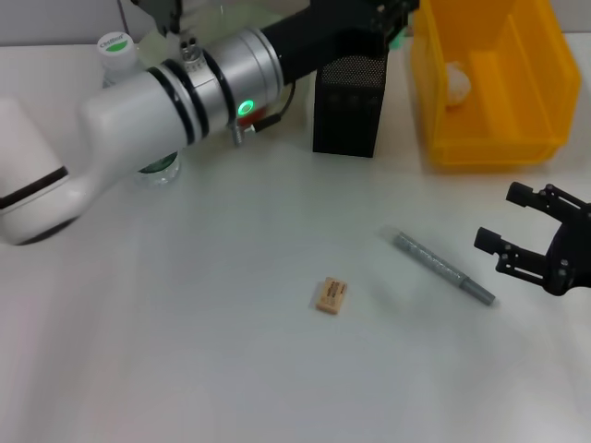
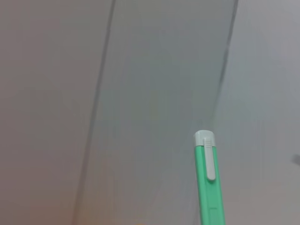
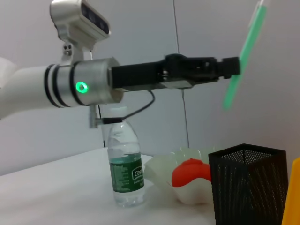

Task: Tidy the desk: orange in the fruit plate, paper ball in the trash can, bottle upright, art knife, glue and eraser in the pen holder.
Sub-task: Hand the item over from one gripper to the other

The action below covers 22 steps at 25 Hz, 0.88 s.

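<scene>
While the left tool (image 3: pixel 232 67) hung high above the black mesh pen holder (image 1: pixel 349 106), it was clamped on a slim green art knife (image 3: pixel 243 51), gripped near its middle. The knife's long axis ran steeply, tilted off vertical, with its pale capped end (image 2: pixel 205 137) uppermost and its lower end hanging above and a little aside of the holder's open mouth in the right wrist view.

That tilt looked like the main risk. If the knife were let go from this height at such a slant, its lower tip could catch the mesh rim and tip out onto the bench (image 1: pixel 231 351), or land behind the holder near the fruit plate (image 3: pixel 164 173), where the orange (image 3: pixel 190 172) already lay. The long left arm also reached just over the upright bottle (image 3: pixel 124 171), so a careless drop in height might knock it over.

The right tool (image 1: pixel 517 231) hovered with its fingers apart near the bench's right edge, just beside a grey pen-like stick (image 1: pixel 443 268) lying slantwise, likely the glue. The eraser (image 1: pixel 331 295) lay flat mid-bench, apart from everything. The paper ball (image 1: pixel 456 83) sat inside the yellow trash can (image 1: pixel 536 101).
</scene>
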Tool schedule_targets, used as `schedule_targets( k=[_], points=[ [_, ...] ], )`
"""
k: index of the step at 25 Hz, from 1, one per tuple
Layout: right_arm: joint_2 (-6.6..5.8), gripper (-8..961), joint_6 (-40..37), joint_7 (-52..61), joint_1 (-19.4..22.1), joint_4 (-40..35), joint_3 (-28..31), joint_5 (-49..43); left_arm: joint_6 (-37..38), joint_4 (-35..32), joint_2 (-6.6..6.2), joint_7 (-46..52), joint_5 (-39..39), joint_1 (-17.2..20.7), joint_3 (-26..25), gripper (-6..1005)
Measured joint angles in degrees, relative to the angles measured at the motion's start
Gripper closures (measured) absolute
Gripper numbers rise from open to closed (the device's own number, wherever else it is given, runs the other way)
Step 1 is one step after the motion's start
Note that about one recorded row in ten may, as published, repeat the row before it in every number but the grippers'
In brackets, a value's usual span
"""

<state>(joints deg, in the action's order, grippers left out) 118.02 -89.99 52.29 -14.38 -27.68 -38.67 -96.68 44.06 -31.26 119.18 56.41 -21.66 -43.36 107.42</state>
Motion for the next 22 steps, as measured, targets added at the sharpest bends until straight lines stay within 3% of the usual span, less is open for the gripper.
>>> schedule_targets(
  k=[4, 9, 18, 22],
  points=[
    [0.09, 150, 0.0, 0.0, -0.51, 0.09, 0.0, 0.0, -5.04, 0.37, 0.0, -9.19, 11.93, -1.52, 5.73, 805],
    [0.17, 151, 0.0, 0.03, -1.61, 0.23, 0.0, 0.0, -6.97, 1.17, 0.0, -14.8, 17.81, -1.73, 7.13, 805],
    [0.94, 151, -0.05, 0.09, -3.08, 0.47, 0.42, 0.64, -5.85, 3.48, 0.0, -16.3, 21.17, -1.03, 7.5, 805],
    [0.85, 152, -1.72, 0.96, -2.67, 0.84, 1.8, 1.71, 0.54, 3.03, 0.0, -15.7, 21.2, 1.87, 8.16, 805]
  ],
)
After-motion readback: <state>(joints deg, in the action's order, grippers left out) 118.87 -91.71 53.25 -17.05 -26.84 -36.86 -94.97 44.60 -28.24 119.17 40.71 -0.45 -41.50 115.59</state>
